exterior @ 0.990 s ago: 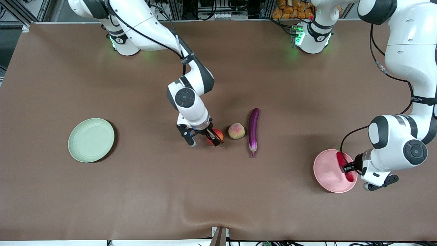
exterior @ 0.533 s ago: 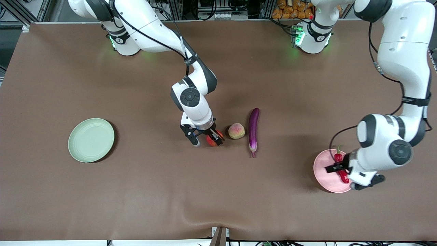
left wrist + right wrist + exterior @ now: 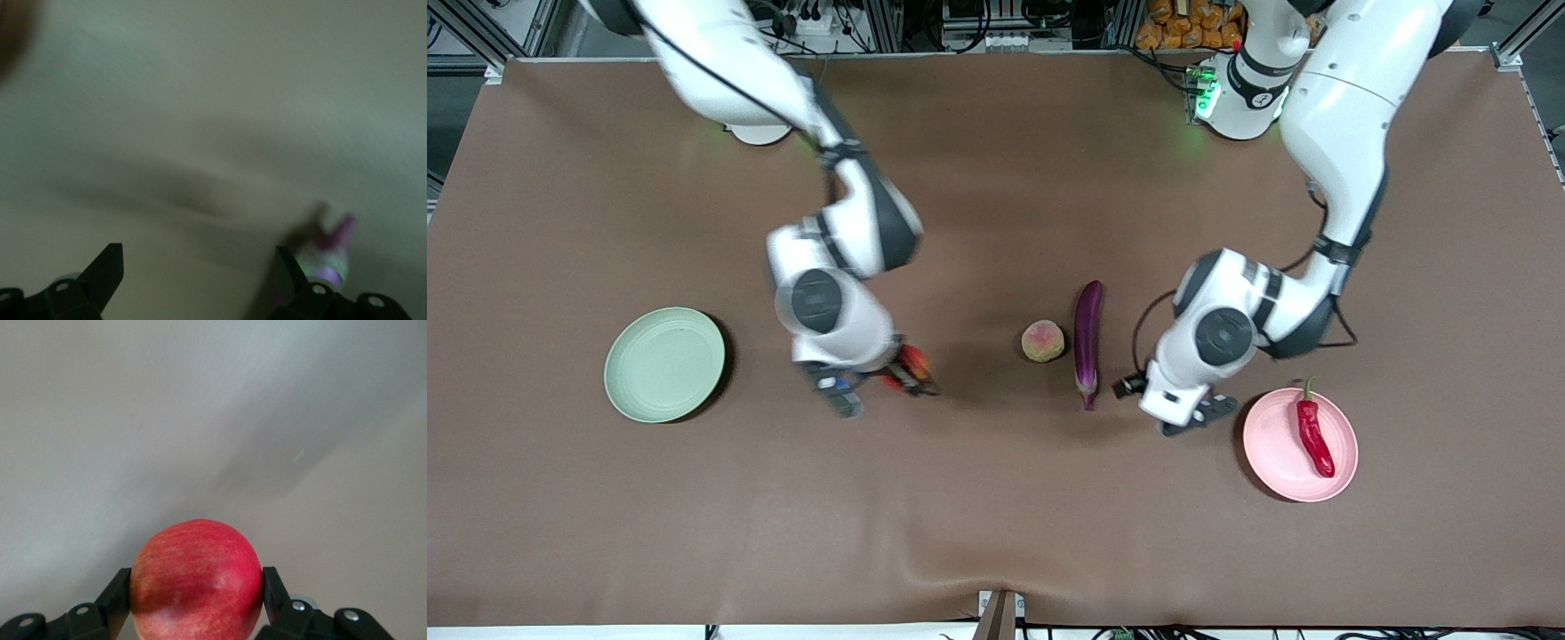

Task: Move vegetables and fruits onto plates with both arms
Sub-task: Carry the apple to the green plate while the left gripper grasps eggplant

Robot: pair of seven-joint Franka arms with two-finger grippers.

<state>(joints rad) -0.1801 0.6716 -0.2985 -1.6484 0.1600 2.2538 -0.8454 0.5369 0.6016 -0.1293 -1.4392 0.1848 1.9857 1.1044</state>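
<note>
Carrying the red apple [image 3: 911, 364] away from the peach [image 3: 1042, 341] since a second ago, and leaving the pink plate [image 3: 1276, 444] with the chili pepper [image 3: 1314, 431] laid on it.

Lying empty toward the right arm's end of the table, the green plate [image 3: 664, 364]. Travelling toward it over bare cloth, the right gripper [image 3: 876, 384], clamped on both sides of the apple. Best keeping the squeeze firm and the height level, then lowering only over the plate's middle, for fear of the fruit rolling off the rim. Resting untouched on the table, the peach and, just beside it, the eggplant [image 3: 1088, 342]. Hovering between eggplant and pink plate, the left gripper [image 3: 1167, 402], fingers spread wide and holding nothing. Probably wise closing across the slim body near its middle, not at the stem end.
</note>
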